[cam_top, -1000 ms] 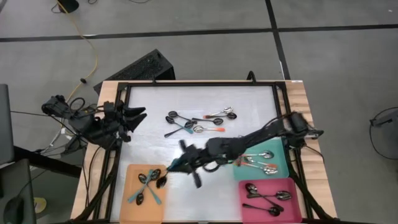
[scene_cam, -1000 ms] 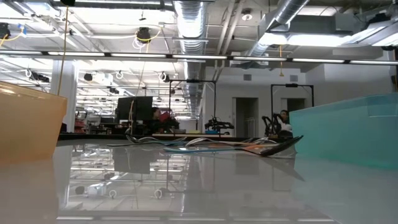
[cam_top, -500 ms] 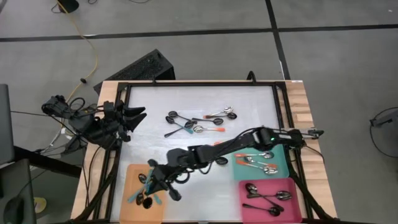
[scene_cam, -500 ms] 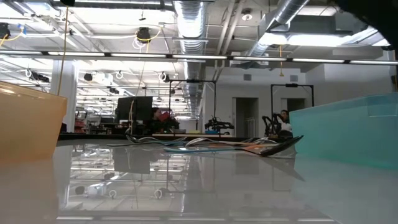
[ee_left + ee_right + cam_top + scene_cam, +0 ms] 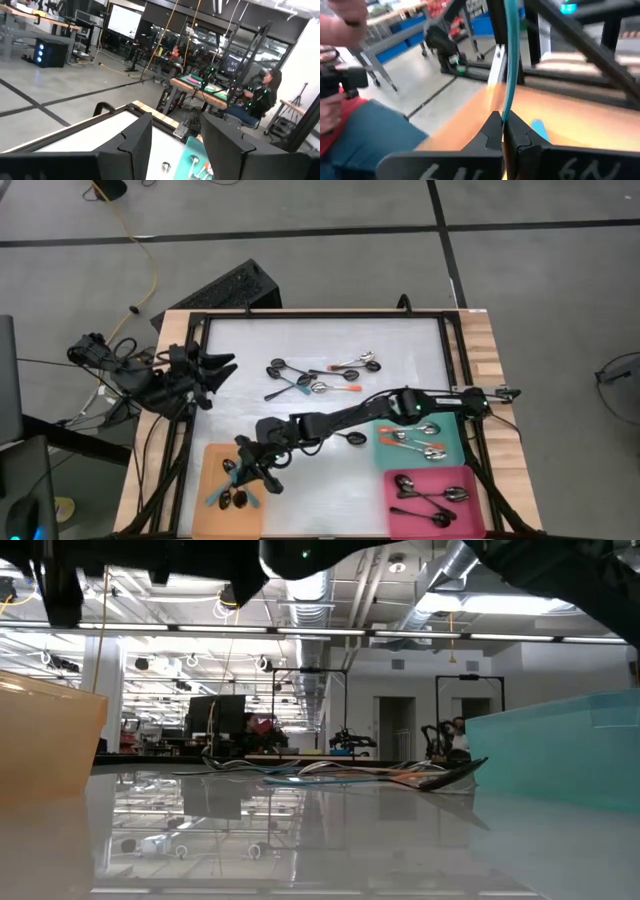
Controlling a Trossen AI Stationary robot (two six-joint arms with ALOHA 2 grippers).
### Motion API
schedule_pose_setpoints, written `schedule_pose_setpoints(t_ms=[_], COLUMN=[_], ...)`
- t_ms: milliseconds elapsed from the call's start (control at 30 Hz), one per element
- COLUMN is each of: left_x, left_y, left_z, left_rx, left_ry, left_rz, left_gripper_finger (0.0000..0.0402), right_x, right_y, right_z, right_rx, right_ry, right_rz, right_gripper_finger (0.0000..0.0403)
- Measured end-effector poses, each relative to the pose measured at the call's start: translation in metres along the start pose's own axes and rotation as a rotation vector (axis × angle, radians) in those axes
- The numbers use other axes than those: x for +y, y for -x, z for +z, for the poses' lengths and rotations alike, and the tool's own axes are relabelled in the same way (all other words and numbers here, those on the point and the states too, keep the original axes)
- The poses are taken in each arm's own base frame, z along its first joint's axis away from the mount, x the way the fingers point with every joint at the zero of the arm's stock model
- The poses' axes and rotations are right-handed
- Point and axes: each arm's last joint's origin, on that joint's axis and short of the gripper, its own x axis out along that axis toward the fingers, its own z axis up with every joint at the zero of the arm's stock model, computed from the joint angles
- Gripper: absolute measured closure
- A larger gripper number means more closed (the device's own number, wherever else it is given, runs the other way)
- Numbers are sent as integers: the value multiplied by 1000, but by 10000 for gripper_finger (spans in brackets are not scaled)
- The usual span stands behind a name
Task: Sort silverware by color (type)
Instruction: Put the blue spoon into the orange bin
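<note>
Reaching farther than a second ago, the right arm now stretches from the teal tray's side across the white table (image 5: 330, 340) to the orange tray (image 5: 212, 460) at the near left corner. The right gripper (image 5: 250, 472) hangs over that tray's right part, its fingers pinched shut on a teal-handled spoon (image 5: 510, 55); the right wrist view shows the handle rising straight up between the fingertips, with the tray's orange floor beneath. Whether the spoon's bowl touches the tray cannot be told.

The left arm waits at the table's left edge, unmoved, the left gripper (image 5: 222, 366) with fingers spread and nothing between them.

Other teal-handled spoons (image 5: 232, 496) lie in the orange tray. The teal tray (image 5: 452, 442) holds orange-handled spoons (image 5: 412, 442), and the pink tray (image 5: 474, 480) in the near right corner holds dark spoons (image 5: 430, 498).

A loose cluster of unsorted spoons (image 5: 320, 376) lies at the table's middle, and a single dark spoon (image 5: 352, 437) lies just left of the teal tray.
</note>
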Motion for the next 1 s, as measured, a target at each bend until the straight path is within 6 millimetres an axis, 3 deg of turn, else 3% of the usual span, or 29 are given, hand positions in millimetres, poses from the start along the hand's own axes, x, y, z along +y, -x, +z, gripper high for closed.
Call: schedule_pose_setpoints(t_ms=[167, 367, 1000], left_x=[1, 1, 2], left_y=[0, 0, 0], left_z=[-3, -4, -5], left_rx=[21, 26, 35], left_ry=[-9, -5, -12], left_rz=[10, 12, 15], left_gripper_finger=[251, 251, 251], right_x=[-6, -21, -33], right_y=[-1, -6, -2], right_z=[-6, -32, -39], right_rx=[0, 18, 54], right_ry=[27, -65, -146], right_rz=[-7, -6, -39], right_gripper_finger=[398, 398, 374])
